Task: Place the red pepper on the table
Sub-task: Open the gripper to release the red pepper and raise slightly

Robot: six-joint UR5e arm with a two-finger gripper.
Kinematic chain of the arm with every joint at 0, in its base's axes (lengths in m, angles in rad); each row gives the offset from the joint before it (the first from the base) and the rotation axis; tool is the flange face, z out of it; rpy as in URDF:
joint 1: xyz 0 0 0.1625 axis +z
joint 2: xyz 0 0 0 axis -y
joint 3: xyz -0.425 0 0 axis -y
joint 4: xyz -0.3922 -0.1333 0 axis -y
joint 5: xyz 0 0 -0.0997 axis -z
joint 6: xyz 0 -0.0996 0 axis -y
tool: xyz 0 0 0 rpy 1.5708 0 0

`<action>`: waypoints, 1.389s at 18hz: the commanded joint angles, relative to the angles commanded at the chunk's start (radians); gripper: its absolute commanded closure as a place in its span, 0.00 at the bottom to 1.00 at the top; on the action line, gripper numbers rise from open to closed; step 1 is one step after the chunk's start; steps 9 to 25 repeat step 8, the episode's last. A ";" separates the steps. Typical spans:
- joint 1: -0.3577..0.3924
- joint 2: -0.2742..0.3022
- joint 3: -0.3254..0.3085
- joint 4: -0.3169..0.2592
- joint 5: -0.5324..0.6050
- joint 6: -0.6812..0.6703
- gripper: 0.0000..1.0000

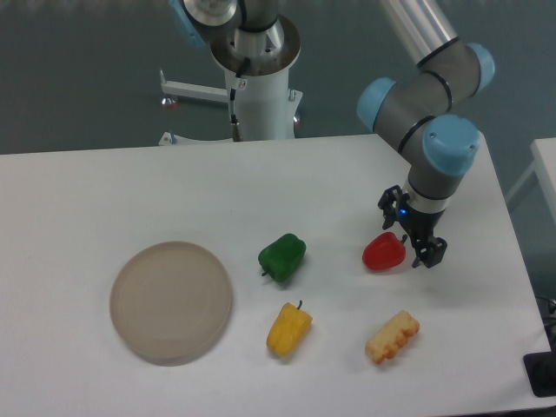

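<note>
Resting on the white table (87, 191): glossy, lobed red pepper (383, 251), right of the green pepper (282, 257). Above its right side, gripper (419, 248), open, contact unclear.

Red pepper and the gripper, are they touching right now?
Cannot tell. In the camera view the gripper looks close to the red pepper, but actual contact isn't plain.

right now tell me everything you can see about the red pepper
The red pepper is a small, glossy toy with a rounded, lobed body that looks like plastic. It appears to rest on the white table, right of the green pepper and above the crinkled yellow-orange piece. The gripper is above its right side, fingers pointing down. The fingers do not clamp it; whether they touch it cannot be told from this view.
</note>
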 joint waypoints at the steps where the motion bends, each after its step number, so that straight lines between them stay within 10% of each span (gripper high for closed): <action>1: 0.011 0.000 0.014 -0.014 0.000 0.000 0.00; 25: 0.031 0.000 0.052 -0.043 -0.002 0.003 0.00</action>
